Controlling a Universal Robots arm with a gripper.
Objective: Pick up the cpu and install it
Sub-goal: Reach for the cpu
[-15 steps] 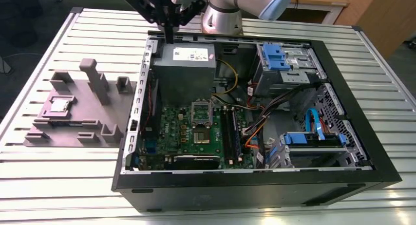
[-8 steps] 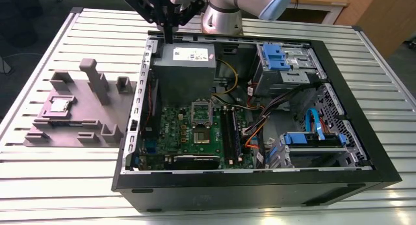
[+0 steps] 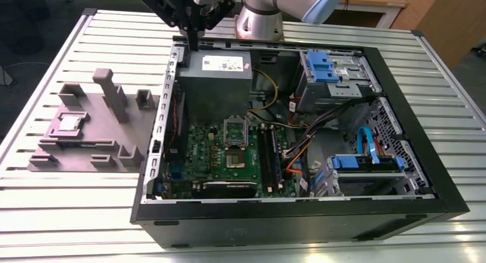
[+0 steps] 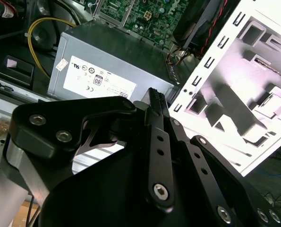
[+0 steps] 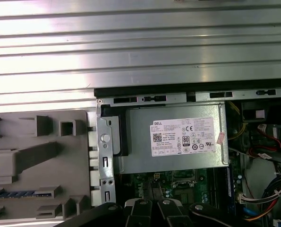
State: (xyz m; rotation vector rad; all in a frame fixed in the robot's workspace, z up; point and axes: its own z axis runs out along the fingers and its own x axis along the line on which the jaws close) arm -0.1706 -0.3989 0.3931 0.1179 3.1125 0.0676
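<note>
1. Nearest the exterior camera, the slatted metal table (image 3: 68,229) carried the open computer case (image 3: 304,220), which lay on its side with its inside facing up.
2. Inside the case, the green motherboard (image 3: 216,160) sat toward the exterior view's left. The oblong metal socket frame (image 3: 236,142) stood near its middle.
3. Outside the case, on the exterior view's left, a grey moulded fixture (image 3: 91,149) rested on the table. The cpu (image 3: 70,122) lay flat in a square recess on that fixture, silver top up, with nothing touching it.
4. Farther back, the grey power supply (image 3: 216,75) with its white label filled the case's far corner on the exterior view's left. It also appeared in both wrist views (image 5: 178,142) (image 4: 107,61), with the fixture (image 5: 36,156) beside the case wall.
5. The gripper (image 3: 191,45) hung above that far corner of the case, just beside the power supply. It pointed down, its fingers pressed together with nothing between them, as the second wrist view (image 4: 155,97) also showed. The cpu was well apart from it, nearer the camera and farther toward the exterior view's left, out on the fixture.
6. Farthest off, the silver arm (image 3: 262,15) rose behind the case's far rim.
</note>
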